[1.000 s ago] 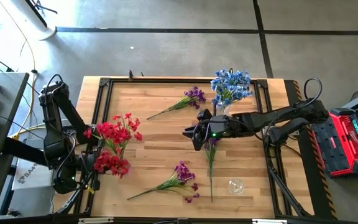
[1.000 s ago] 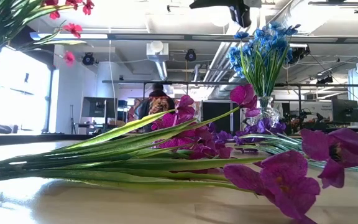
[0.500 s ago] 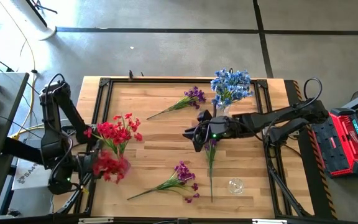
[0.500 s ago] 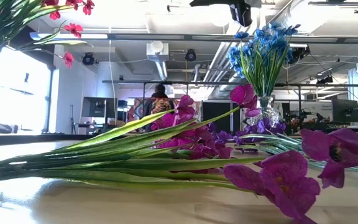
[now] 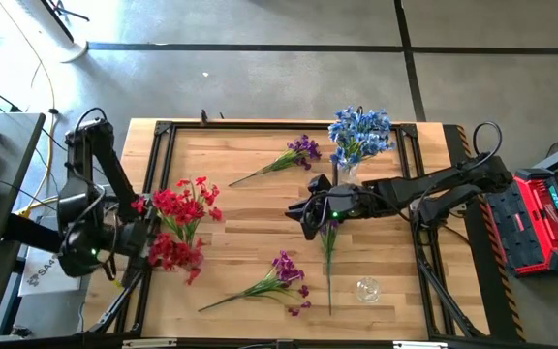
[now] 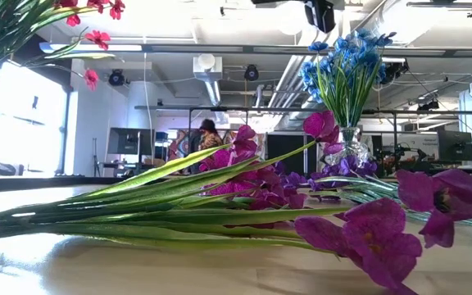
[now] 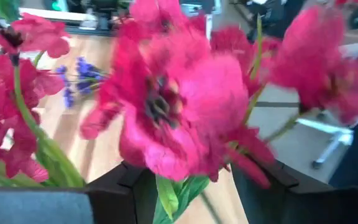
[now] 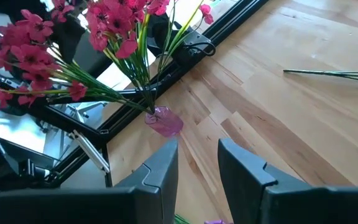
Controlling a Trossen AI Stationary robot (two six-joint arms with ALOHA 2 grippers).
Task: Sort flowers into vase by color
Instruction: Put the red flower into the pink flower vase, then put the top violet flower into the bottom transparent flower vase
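A wooden table (image 5: pixel 250 208) of pale butcher-block planks with a black metal frame along its edges carries everything. Lying flat on it are three purple flower sprays: one (image 5: pixel 281 158) near the far edge, one (image 5: pixel 269 281) near the front edge with its stem pointing left, and one (image 5: pixel 328 254) right of centre, stem pointing toward the front. A glass vase of blue flowers (image 5: pixel 358 136) stands at the far right. A vase of red flowers (image 5: pixel 180 206) stands by the left edge. A small clear glass thing (image 5: pixel 366 289) sits near the front right.
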